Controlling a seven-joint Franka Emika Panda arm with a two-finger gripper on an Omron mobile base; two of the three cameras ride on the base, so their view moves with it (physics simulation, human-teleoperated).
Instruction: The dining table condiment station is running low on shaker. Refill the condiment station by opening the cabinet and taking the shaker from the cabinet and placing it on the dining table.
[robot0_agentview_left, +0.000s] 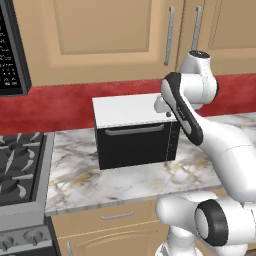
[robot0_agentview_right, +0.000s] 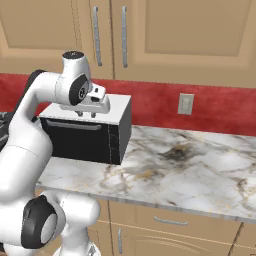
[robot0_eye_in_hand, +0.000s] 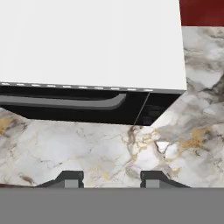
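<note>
Marble counter (robot0_eye_in_hand: 87, 148) lies bare under the hand (robot0_eye_in_hand: 111, 178), beside the oven (robot0_eye_in_hand: 87, 52) edge.

Below my claw (robot0_eye_in_hand: 111, 177) I see a glossy veined marble counter (robot0_eye_in_hand: 87, 148), a matt white-topped black oven (robot0_eye_in_hand: 87, 43), smooth tan wooden cabinet (robot0_agentview_left: 100, 35) doors with silver metal-look handles (robot0_agentview_left: 170, 35).

Black-and-white oven (robot0_agentview_left: 135, 131) on a marble counter (robot0_agentview_left: 150, 182), back against a red backsplash (robot0_agentview_left: 60, 107), with a grey bar handle (robot0_agentview_left: 134, 130) across its dark front. Stove (robot0_agentview_left: 17, 172) with black grates just left of the counter, knobs (robot0_agentview_left: 20, 240) along its front edge. Dark microwave (robot0_agentview_left: 10, 50) up at the left edge. White wall outlet (robot0_agentview_right: 185, 104) on the backsplash, right of the oven. Tan drawers (robot0_agentview_right: 170, 220) with silver pulls under the counter.
</note>
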